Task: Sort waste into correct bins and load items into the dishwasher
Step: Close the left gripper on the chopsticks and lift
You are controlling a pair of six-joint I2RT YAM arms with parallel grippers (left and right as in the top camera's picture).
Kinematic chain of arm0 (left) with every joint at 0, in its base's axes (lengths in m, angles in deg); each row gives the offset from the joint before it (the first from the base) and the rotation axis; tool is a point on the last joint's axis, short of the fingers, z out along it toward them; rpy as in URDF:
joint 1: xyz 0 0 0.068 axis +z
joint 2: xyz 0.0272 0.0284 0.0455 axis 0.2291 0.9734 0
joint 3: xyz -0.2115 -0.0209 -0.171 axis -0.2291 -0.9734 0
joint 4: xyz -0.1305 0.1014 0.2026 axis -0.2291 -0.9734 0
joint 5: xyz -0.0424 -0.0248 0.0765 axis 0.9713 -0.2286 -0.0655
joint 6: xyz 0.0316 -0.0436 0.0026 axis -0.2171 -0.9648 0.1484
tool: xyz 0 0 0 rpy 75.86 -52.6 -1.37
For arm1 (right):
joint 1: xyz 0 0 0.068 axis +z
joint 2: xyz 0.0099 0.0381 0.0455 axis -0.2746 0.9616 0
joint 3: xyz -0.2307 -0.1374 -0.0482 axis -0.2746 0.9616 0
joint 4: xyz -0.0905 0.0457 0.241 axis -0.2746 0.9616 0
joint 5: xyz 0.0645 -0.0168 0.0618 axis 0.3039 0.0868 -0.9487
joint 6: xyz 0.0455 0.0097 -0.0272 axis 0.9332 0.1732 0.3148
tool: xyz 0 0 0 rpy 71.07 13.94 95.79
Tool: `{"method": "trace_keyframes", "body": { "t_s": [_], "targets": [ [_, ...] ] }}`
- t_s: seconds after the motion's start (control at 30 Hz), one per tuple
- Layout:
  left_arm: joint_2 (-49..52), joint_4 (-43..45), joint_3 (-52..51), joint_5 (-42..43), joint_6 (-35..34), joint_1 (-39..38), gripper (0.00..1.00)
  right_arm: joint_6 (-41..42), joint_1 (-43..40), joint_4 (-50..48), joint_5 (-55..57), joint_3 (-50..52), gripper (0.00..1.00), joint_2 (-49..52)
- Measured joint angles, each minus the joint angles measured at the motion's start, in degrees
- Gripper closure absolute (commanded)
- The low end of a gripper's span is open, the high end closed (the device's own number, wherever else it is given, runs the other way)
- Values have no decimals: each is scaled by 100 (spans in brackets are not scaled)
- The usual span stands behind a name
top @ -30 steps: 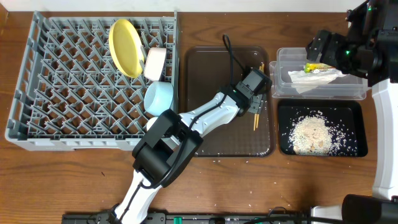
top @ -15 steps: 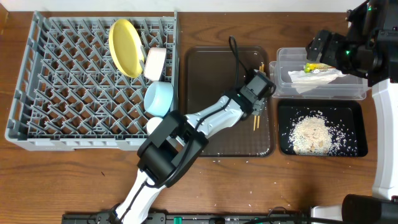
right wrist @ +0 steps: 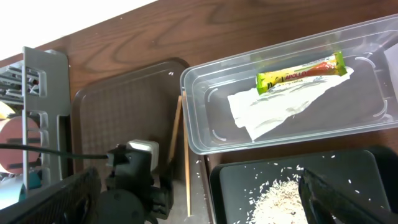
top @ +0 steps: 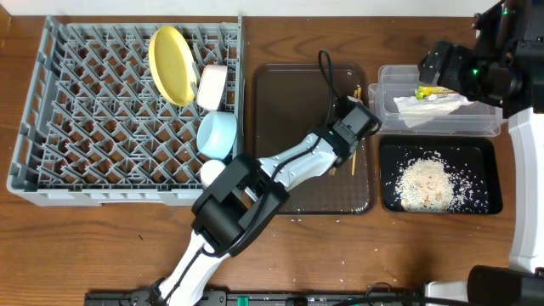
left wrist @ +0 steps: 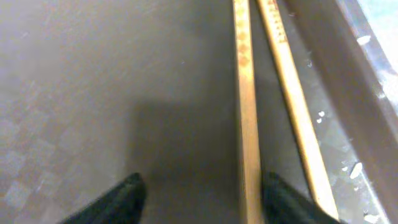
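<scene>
Left tool [left wrist: 199, 205]: fingers spread, gripping nothing, set low over the brown serving tray [top: 289, 110] with its opening lined up along the chopsticks [left wrist: 245, 124]. 1 stick runs between the fingers, close to the finger nearer the tray rim. The other stick passes at or under that same finger, so whether a closure would catch both cannot be told. Chopsticks: 2, wooden, lying flat and side by side against the tray's rim on the bin side. Judged the only item not yet loaded, which accounts for the low, lengthwise approach. Right tool [right wrist: 202, 202]: fingers wide apart, empty, hanging above the clear tub [right wrist: 193, 143], apparently parked clear of the left arm's reach. Clear tub: holds the snack wrapper [right wrist: 298, 73] lying on the paper napkin [right wrist: 280, 109], dry waste kept together. Black tray [top: 387, 200]: just beside the tub, holds the rice scraps [top: 425, 183] in 1 heap with stray grains around it. Grey dish rack [top: 25, 170]: 4 pieces grouped at its tray-side edge, namely the yellow plate [top: 172, 64] propped on edge between pegs, white bowl [top: 212, 85], light blue bowl [top: 218, 133] and small white cup [top: 212, 172]. Tabletop [top: 425, 255]: wood, a few loose grains near the serving tray.
</scene>
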Motion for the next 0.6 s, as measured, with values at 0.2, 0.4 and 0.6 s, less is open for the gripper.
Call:
{"method": "trace_keyframes", "body": {
  "t_s": [0.2, 0.4, 0.6],
  "targets": [
    [2, -472, 166, 31, 20, 0, 75, -2, 0, 0, 0, 0, 1, 0],
    [2, -645, 254, 496, -2, 4, 92, -2, 0, 2, 0, 0, 1, 0],
    [11, -1244, 564, 743, 20, 39, 92, 0, 0, 2, -2, 0, 1, 0]
  ]
}}
